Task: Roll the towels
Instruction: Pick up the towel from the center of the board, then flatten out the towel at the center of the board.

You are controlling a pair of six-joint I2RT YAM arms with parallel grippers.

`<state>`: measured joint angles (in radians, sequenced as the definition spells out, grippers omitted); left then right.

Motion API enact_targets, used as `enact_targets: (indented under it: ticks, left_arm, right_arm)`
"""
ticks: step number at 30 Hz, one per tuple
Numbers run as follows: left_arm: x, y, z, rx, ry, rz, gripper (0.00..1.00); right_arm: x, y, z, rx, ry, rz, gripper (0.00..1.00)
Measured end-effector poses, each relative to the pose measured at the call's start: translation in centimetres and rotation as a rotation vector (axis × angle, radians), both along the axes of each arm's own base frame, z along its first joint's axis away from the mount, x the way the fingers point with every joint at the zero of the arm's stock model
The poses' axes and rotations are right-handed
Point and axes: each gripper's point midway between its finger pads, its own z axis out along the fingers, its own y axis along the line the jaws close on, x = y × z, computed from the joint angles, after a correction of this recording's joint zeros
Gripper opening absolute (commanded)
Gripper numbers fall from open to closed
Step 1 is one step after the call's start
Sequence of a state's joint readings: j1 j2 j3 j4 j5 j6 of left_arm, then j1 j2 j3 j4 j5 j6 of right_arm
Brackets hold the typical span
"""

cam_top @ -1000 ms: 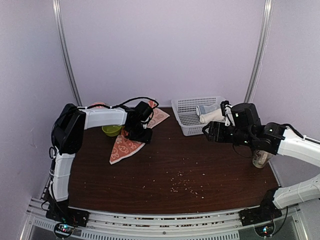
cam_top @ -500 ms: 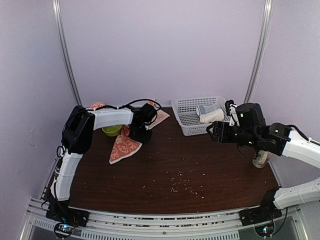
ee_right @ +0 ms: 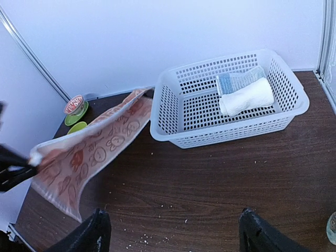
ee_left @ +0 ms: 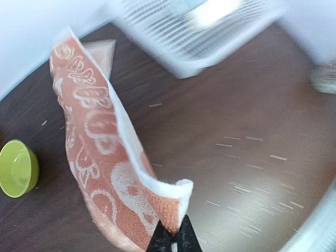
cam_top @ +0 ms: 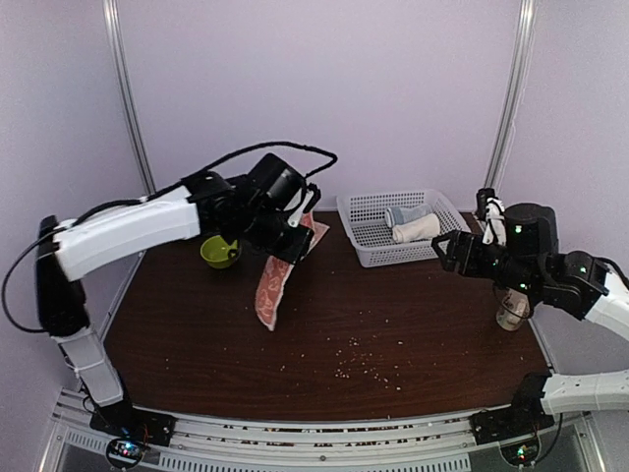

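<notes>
The left gripper (ee_left: 173, 239) is pressed together on one edge of the orange-red towel (cam_top: 275, 285) with the white circle patterns, pinching a folded-over bit of cloth between its fingertips. The left arm is raised over the far left part of the worktop (cam_top: 393, 324), and the towel hangs from the grip in a long, slack strip. Whether its lowest corner touches the wood cannot be told. A green bowl (cam_top: 218, 252) sits just beside the hanging cloth, toward the far left corner.

The cream-white towel (ee_right: 247, 97) lies rolled up inside the white mesh basket (ee_right: 231, 139), which stands at the far edge, right of the middle. A small grey-blue cloth (ee_right: 239, 81) lies against it on the far side, in the same basket.

The right gripper (ee_right: 176, 231) hovers near the right edge, close to the basket's near right corner. Its fingers (ee_right: 97, 233) are spread wide and hold nothing — only bare wood and scattered pale crumbs (cam_top: 359, 366) show between them. A small jar (cam_top: 511, 313) stands at the right edge, below the right arm.
</notes>
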<state>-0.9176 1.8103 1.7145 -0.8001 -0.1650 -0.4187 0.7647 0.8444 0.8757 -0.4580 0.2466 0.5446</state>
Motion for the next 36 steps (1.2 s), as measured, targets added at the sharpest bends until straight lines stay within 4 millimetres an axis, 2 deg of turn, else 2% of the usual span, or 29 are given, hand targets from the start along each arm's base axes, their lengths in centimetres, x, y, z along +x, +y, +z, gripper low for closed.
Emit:
enact_targets:
  ticks: [2, 3, 4, 5, 6, 7, 8, 9, 10, 11, 13, 15, 17, 22, 27, 33, 36]
  left_arm:
    - [-6.3, -0.2, 5.8, -0.141, -0.053, -0.075, 0.00]
    - [-9.5, 0.7, 7.9, -0.208, -0.058, -0.106, 0.00]
    - [-11.9, 2.4, 9.0, -0.266, -0.053, -0.115, 0.00]
    - [-13.4, 4.6, 9.2, -0.311, -0.042, -0.095, 0.00]
    - [-13.9, 6.7, 8.7, -0.336, -0.032, -0.058, 0.00]
    - [-14.2, 9.4, 7.3, -0.361, -0.023, 0.011, 0.00]
    - [-14.3, 11.2, 5.7, -0.353, -0.007, 0.062, 0.00]
    - [-14.5, 13.2, 2.6, -0.325, 0.022, 0.128, 0.00]
    - [-14.8, 14.2, 0.2, -0.287, 0.053, 0.163, 0.00]
    - [-15.3, 15.2, -3.1, -0.228, 0.096, 0.201, 0.00]
    - [-16.0, 16.8, -7.5, -0.125, 0.160, 0.262, 0.00]
    - [-16.5, 18.3, -10.3, -0.047, 0.203, 0.318, 0.00]
    - [-16.6, 19.0, -10.9, -0.029, 0.211, 0.357, 0.00]
    - [-15.9, 19.4, -10.7, -0.036, 0.179, 0.409, 0.00]
    - [-15.5, 19.9, -11.0, -0.003, 0.154, 0.429, 0.00]
    - [-15.3, 20.0, -11.2, 0.013, 0.146, 0.435, 0.00]
    - [-15.2, 20.0, -11.1, 0.006, 0.139, 0.436, 0.00]
  right_arm:
    - [-0.4, -0.7, 0.9, 0.018, -0.028, -0.012, 0.85]
    - [-0.5, -0.9, 1.3, 0.027, -0.041, -0.016, 0.85]
    - [-0.7, -1.2, 1.7, 0.042, -0.057, -0.020, 0.85]
    - [-0.8, -1.4, 1.7, 0.049, -0.064, -0.023, 0.85]
    - [-1.0, -1.5, 1.4, 0.055, -0.065, -0.024, 0.86]
    - [-1.0, -1.5, 0.9, 0.055, -0.061, -0.025, 0.86]
    - [-1.0, -1.4, 0.3, 0.053, -0.053, -0.024, 0.85]
    - [-0.8, -1.1, -0.9, 0.047, -0.031, -0.019, 0.85]
    - [-0.7, -0.8, -1.9, 0.039, -0.007, -0.013, 0.85]
    - [-0.5, -0.3, -3.4, 0.026, 0.026, -0.004, 0.85]
    - [-0.3, 0.8, -5.9, 0.010, 0.097, 0.020, 0.85]
    - [-0.1, 2.3, -9.0, -0.007, 0.182, 0.054, 0.84]
    - [-0.2, 3.5, -11.6, -0.008, 0.264, 0.088, 0.83]
    - [-0.3, 6.5, -17.1, 0.014, 0.450, 0.139, 0.77]
    - [0.3, 8.3, -22.3, 0.017, 0.624, 0.092, 0.65]
    - [2.1, 10.2, -23.8, 0.015, 0.672, 0.066, 0.54]
    - [2.1, 10.5, -24.7, 0.003, 0.696, 0.065, 0.50]
